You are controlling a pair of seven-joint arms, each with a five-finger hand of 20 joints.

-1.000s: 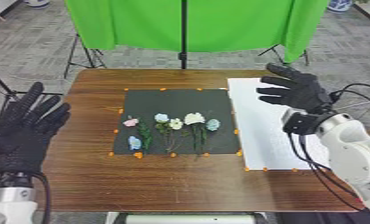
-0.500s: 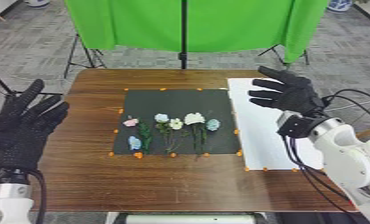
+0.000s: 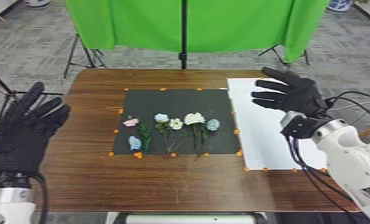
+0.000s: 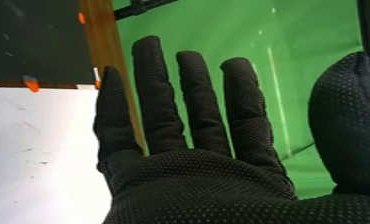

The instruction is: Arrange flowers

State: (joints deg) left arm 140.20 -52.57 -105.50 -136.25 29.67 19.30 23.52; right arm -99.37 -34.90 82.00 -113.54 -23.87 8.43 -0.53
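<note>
In the head view, several flowers lie on the dark mat (image 3: 183, 100): a pink one (image 3: 131, 122), a blue one (image 3: 134, 143), a pale blue-white one (image 3: 161, 118), a small white one (image 3: 176, 124), a larger white one (image 3: 194, 118) and a bluish one (image 3: 212, 124). My right hand (image 3: 291, 95) is over the white sheet, right of the mat, open and holding nothing. My left hand (image 3: 20, 132) is at the table's left edge, fingers straight and empty. In the right wrist view my right hand (image 4: 195, 175) has its fingers extended and thumb spread.
A white sheet (image 3: 266, 125) lies beside the mat on the brown table (image 3: 181, 185). Orange tape bits (image 3: 138, 155) mark the edges of mat and sheet. A green cloth (image 3: 244, 25) on a black stand (image 3: 183, 57) hangs beyond the table.
Over the last second my right hand has moved slightly left and toward the table's near side. My left hand has shifted only a little. The flowers have stayed put.
</note>
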